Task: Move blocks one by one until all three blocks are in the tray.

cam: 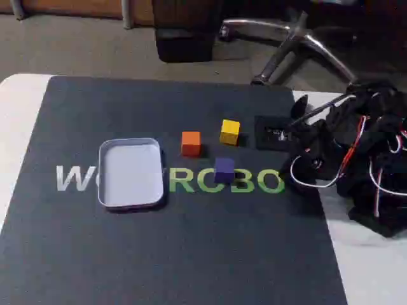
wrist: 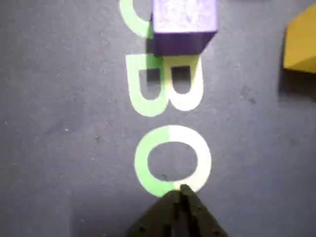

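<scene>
The pale tray (cam: 130,202) lies empty on the left of the dark mat. To its right stand the orange block (cam: 191,143) and the yellow block (cam: 229,131), with the blue-purple block (cam: 224,169) in front of them on the green lettering. In the wrist view the blue-purple block (wrist: 183,24) is at the top and the yellow block (wrist: 301,44) at the right edge. My gripper (wrist: 180,191) pokes in from the bottom edge, shut and empty, over the letter O and well short of the blue-purple block. The folded black arm (cam: 356,152) sits at the mat's right edge.
A dark mat (cam: 159,254) with white and green lettering covers the white table (cam: 19,127). A small black rectangular piece (cam: 273,135) lies right of the yellow block. Loose wires hang off the arm. A chair base (cam: 299,38) stands behind the table.
</scene>
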Robot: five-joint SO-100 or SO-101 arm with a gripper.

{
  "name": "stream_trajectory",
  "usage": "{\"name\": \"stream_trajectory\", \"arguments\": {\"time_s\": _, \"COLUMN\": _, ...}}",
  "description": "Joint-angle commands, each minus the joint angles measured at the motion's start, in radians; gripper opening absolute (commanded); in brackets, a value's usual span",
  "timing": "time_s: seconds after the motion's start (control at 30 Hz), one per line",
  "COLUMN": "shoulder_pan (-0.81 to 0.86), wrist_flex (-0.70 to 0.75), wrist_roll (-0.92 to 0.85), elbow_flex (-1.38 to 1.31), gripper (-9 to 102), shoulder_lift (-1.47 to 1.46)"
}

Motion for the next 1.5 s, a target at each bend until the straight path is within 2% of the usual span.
{"name": "stream_trajectory", "arguments": {"time_s": 0.0, "shoulder_pan": 0.005, "wrist_flex": 0.011, "wrist_roll": -0.008, "elbow_flex": -0.003, "gripper": -7, "shoulder_lift": 0.002}}
{"name": "stream_trajectory", "arguments": {"time_s": 1.3, "shoulder_pan": 0.011, "wrist_flex": 0.012, "wrist_roll": -0.008, "elbow_flex": -0.003, "gripper": -7, "shoulder_lift": 0.002}}
{"name": "stream_trajectory", "arguments": {"time_s": 1.47, "shoulder_pan": 0.029, "wrist_flex": -0.008, "wrist_roll": -0.077, "elbow_flex": -0.003, "gripper": -5, "shoulder_lift": 0.002}}
